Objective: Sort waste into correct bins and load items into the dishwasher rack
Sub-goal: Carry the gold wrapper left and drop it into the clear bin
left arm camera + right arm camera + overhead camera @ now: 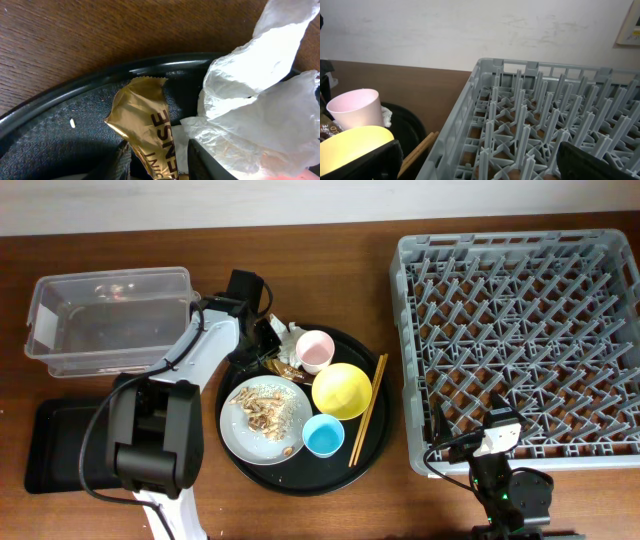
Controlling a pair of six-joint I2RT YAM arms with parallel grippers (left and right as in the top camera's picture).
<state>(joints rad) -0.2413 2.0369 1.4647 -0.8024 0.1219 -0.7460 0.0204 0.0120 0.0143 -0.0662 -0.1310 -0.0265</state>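
waste sorting looks to be the step in hand on the brown wood-grain worktop (pixel 300 240), while the dishwasher rack (pixel 515 345), a square grey plastic crate bristling with upright pegs at the right of the overhead frame, holds no dishes yet. the right claw (pixel 500 428) waits at its lower edge, fingers spread wide on nothing. at centre, a round black tray (pixel 295 475) carries everything to be sorted. upper left stands the clear plastic tub (pixel 105 320); below it lies the shallow black tray (pixel 60 445), matt and rectangular. on the round tray a grey-white plate (pixel 265 418) bears beige crumbly food scraps (pixel 262 408), beside a glossy yellow bowl (pixel 342 391), a light-blue cup (pixel 323 436), a pink cup (pixel 315 350) and thin wooden chopsticks (pixel 366 410) slanting along the right rim. at the tray's upper left edge, the left claw (pixel 268 340) is down over the crumpled white tissue (pixel 260 100), thin and translucent, and the creased gold foil wrapper (pixel 145 130). its fingers (pixel 210 160) stand either side of the wrapper; whether they have bitten cannot be told. the next move likely calls for a firm pinch on the slippery foil, then a lift clear of the rim toward a bin.
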